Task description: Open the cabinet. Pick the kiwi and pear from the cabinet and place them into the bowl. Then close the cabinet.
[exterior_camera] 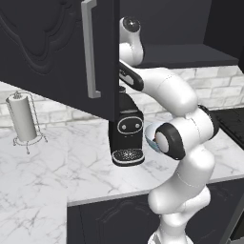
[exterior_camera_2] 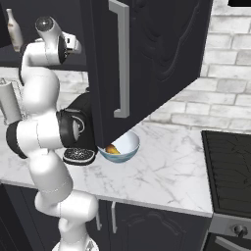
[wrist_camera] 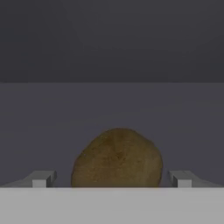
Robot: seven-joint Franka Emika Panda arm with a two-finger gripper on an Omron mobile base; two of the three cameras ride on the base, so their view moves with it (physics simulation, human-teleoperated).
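A dim, flat grey cabinet interior with a plain back wall and a smooth shelf floor forms the backdrop in the hand view, and there the gripper (wrist_camera: pixel 112 179) stands spread wide, released, its two small pale finger tips (wrist_camera: pixel 42 179) set far apart at either side of the kiwi (wrist_camera: pixel 117 158). The kiwi is a rounded, dull brown oval with a faintly mottled, fuzzy-looking skin, sitting on the shelf between the tips with a gap on each side; nothing is clenched. Outward from there, the white glossy arm (exterior_camera: pixel 183 124) with dark joints reaches up into the cabinet (exterior_camera_2: pixel 147 59), whose black doors hang swung open, each with an ornate raised panel and a long vertical silver bar handle (exterior_camera_2: pixel 121 58). Below the open door on the white, grey-veined marble counter (exterior_camera_2: pixel 166 171) rests the bowl (exterior_camera_2: pixel 120 147), round, pale blue-white and smooth, with the pear (exterior_camera_2: pixel 112 149) lying inside it as a yellowish-orange lump. Just beside the bowl stands a black coffee machine (exterior_camera: pixel 126 136) with a round perforated drip tray. Well apart on the counter, a white paper towel roll (exterior_camera: pixel 22 119) stands upright in a thin wire holder, before a wall of pale brick-shaped tiles (exterior_camera_2: pixel 230 88). A dark ridged stovetop (exterior_camera_2: pixel 229 169) lies at the counter's right end.
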